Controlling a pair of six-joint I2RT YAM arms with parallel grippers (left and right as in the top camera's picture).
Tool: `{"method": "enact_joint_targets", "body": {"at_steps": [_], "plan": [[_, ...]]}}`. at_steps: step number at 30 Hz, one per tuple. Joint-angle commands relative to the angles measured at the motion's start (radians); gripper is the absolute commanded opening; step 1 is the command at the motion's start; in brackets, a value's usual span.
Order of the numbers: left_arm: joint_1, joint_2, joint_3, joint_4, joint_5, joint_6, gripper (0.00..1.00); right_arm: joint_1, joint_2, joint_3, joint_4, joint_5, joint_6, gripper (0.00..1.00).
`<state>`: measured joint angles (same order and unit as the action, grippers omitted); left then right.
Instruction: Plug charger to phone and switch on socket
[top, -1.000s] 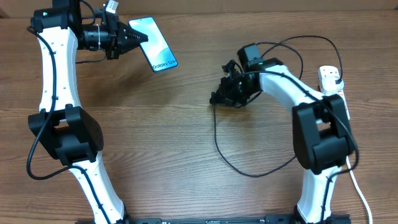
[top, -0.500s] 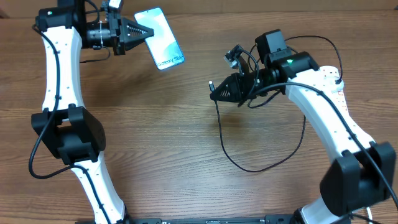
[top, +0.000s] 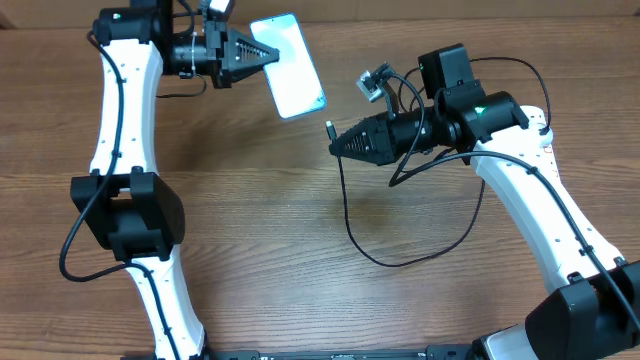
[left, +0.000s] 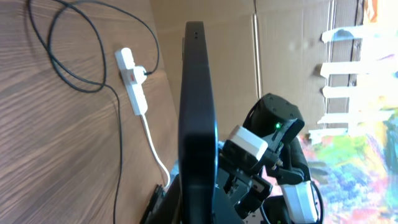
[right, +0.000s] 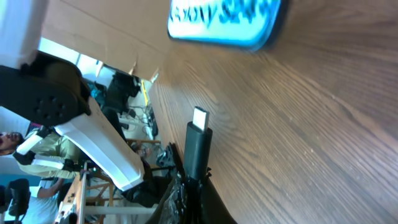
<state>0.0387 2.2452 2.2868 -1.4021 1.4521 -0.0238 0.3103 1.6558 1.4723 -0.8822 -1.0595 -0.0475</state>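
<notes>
Black charger (top: 346, 215): limp, light, loop sagging to worktop (top: 300, 260); take rigid connector (right: 198, 134), where right fingers (right: 180, 196) clamp it. Beyond, phone (top: 288, 66): stiff, slick, breakable, held aloft, edge pinched by left fingers (top: 250, 55). Farthest, socket (left: 132, 78): white, plug seated; left wrist view shows it, overhead misses it.

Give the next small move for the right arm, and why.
Probably ease the right tool forward, lining the charger connector up with the phone's lettered end. The left tool holds the phone by its long side; the connector's tip sticks out free, and the right wrist view shows a gap between tip and phone, off-axis.
</notes>
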Motion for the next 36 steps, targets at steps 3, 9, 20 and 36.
{"method": "enact_joint_targets", "body": {"at_steps": [3,9,20,36], "plan": [[-0.016,-0.035,0.026,0.0,0.105,0.02,0.04,0.004,-0.021,-0.007,0.04,-0.042,0.048,0.04],[-0.016,-0.035,0.026,0.008,0.121,0.016,0.04,0.004,-0.021,-0.007,0.047,-0.043,0.051,0.04],[-0.038,-0.035,0.026,0.027,0.111,-0.028,0.04,0.005,-0.021,-0.007,0.085,-0.044,0.085,0.04],[-0.04,-0.035,0.026,0.075,0.041,-0.176,0.04,0.005,-0.021,-0.007,0.09,-0.007,0.153,0.04]]}}
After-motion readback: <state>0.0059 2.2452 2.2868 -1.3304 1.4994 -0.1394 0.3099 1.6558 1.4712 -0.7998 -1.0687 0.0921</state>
